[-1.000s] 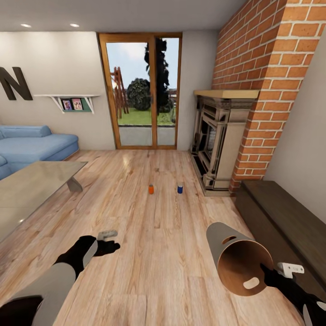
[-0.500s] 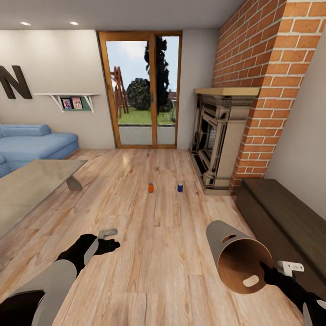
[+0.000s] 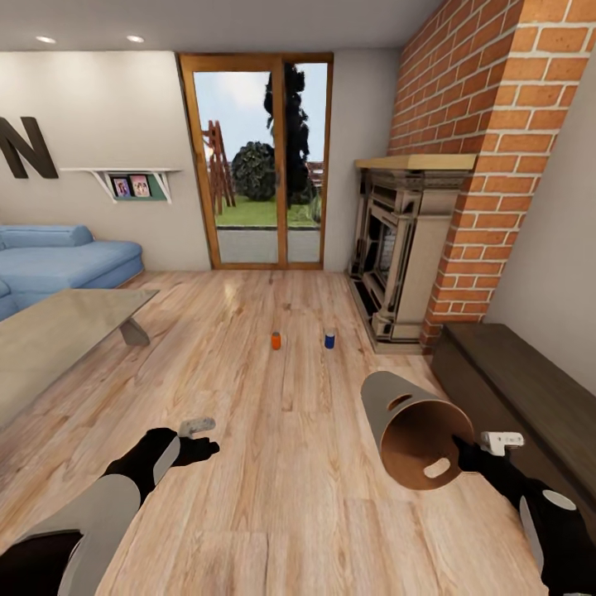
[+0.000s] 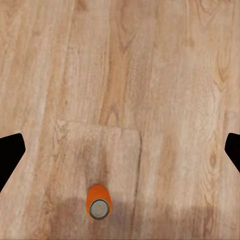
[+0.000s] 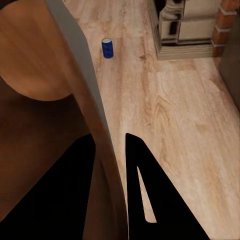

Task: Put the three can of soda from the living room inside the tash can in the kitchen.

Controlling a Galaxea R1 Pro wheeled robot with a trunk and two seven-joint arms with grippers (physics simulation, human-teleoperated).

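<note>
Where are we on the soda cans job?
Done: the trash can has been brought into the living room, gripped at its rim by the right gripper. In hand: nothing in the left gripper; its wrist camera looks down on an upright orange can. Left: an orange can and the blue can stand on the floor, unbinned.

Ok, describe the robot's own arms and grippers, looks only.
Both arms have pale grey, smooth rounded forearm shells that give way to matte black wrist sections. The left gripper ends in black fingers with a small light-grey block by them; the right gripper has a whitish block with dark slots. In the wrist views the fingers read as plain black. No cables or markings show.
</note>
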